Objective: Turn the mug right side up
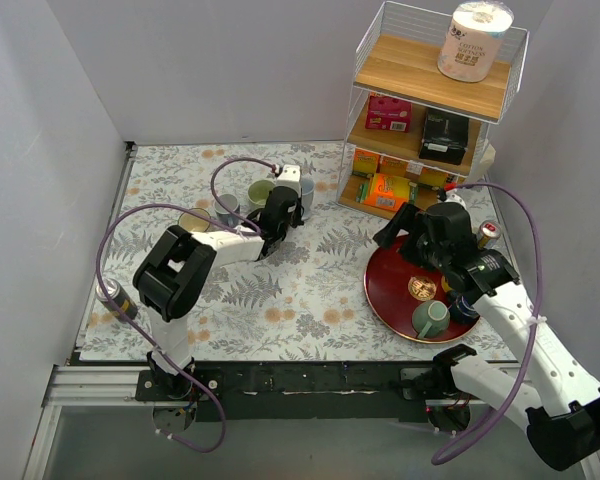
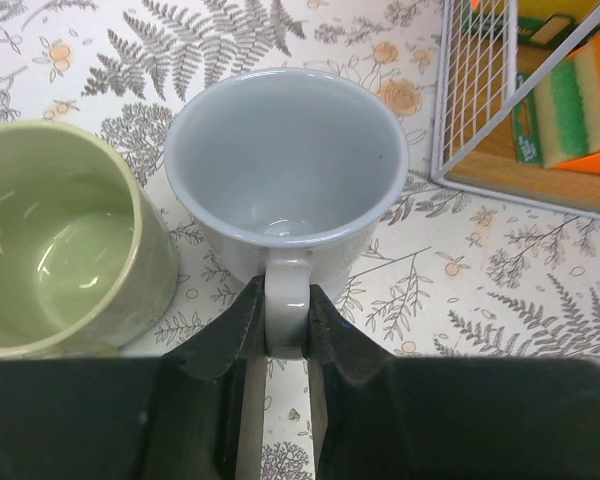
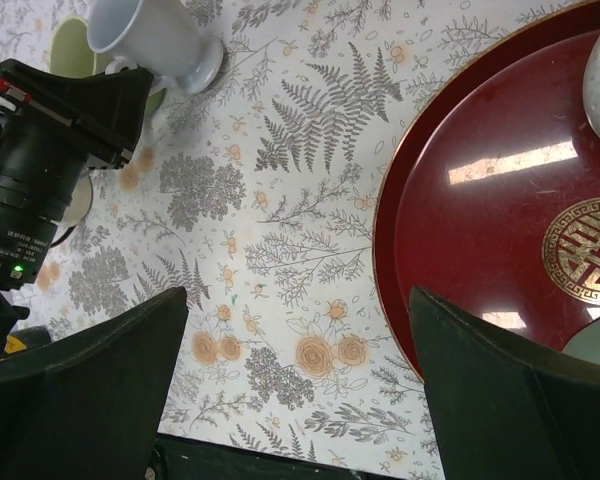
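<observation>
The pale white mug (image 2: 285,160) stands upright on the floral table, mouth up, empty inside. My left gripper (image 2: 286,312) is shut on its handle (image 2: 286,300), one finger on each side. In the top view the mug (image 1: 306,194) is at the back middle with the left gripper (image 1: 288,207) just in front of it. The mug also shows in the right wrist view (image 3: 158,40). My right gripper (image 3: 298,300) is open and empty, above the table just left of the red tray (image 3: 480,230); in the top view the right gripper (image 1: 395,228) is near the tray's back left rim.
A green mug (image 2: 60,240) stands upright, close on the white mug's left. Two more cups (image 1: 227,207) (image 1: 193,220) stand further left. The red tray (image 1: 385,300) holds a green cup (image 1: 432,318) and a blue one (image 1: 465,308). A wire shelf rack (image 1: 430,110) is right of the mug. A can (image 1: 113,297) stands by the left edge.
</observation>
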